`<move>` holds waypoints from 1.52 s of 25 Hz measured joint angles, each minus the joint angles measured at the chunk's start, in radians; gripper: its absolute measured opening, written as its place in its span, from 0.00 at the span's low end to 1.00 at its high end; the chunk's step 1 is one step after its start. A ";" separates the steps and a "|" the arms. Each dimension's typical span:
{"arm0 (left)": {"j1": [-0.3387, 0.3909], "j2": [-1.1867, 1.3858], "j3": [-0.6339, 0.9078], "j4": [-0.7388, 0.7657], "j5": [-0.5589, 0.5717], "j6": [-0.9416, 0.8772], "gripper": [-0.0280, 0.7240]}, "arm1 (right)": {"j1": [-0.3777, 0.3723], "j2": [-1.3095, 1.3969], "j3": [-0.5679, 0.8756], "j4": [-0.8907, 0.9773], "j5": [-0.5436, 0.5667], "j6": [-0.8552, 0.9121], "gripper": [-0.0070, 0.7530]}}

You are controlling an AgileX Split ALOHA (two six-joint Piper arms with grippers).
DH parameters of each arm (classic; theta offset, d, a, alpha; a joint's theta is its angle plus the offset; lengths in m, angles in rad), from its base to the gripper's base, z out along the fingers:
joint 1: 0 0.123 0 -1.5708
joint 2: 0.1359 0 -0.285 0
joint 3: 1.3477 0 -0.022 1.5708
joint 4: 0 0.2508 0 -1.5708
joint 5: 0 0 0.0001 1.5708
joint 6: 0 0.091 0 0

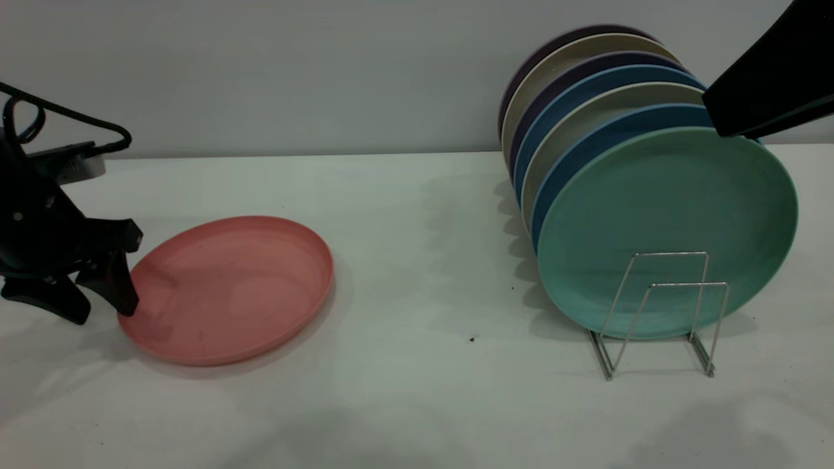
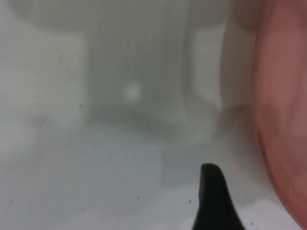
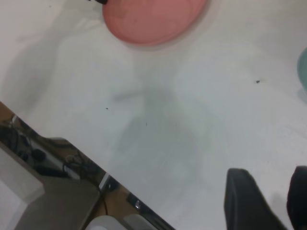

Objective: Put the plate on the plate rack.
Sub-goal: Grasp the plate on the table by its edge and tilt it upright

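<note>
The salmon-pink plate (image 1: 228,290) lies flat on the white table at the left. My left gripper (image 1: 103,314) is low at the plate's left rim and open. One black finger (image 1: 117,283) touches the rim, and the other stands on the table farther left. The left wrist view shows one finger (image 2: 213,201) with bare table between it and the plate (image 2: 283,120). The plate rack (image 1: 664,306) stands at the right. My right gripper (image 3: 268,171) is open and empty, high above the rack (image 1: 769,85).
Several plates stand in the rack, with a teal-green plate (image 1: 664,221) at the front. Two wire loops stand free before it. The right wrist view shows the pink plate (image 3: 153,19) far off and the table's edge (image 3: 72,151) with clutter beyond.
</note>
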 joint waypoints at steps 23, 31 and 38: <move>0.000 0.059 -0.042 -0.034 -0.082 0.000 0.14 | 0.000 0.000 0.000 0.022 0.008 0.001 0.32; 0.001 0.078 -0.046 -0.037 -0.092 0.074 0.07 | 0.000 0.000 0.000 0.022 0.015 0.001 0.32; 0.001 0.074 -0.047 -0.041 -0.064 0.192 0.07 | 0.000 0.000 0.000 0.022 0.020 -0.012 0.32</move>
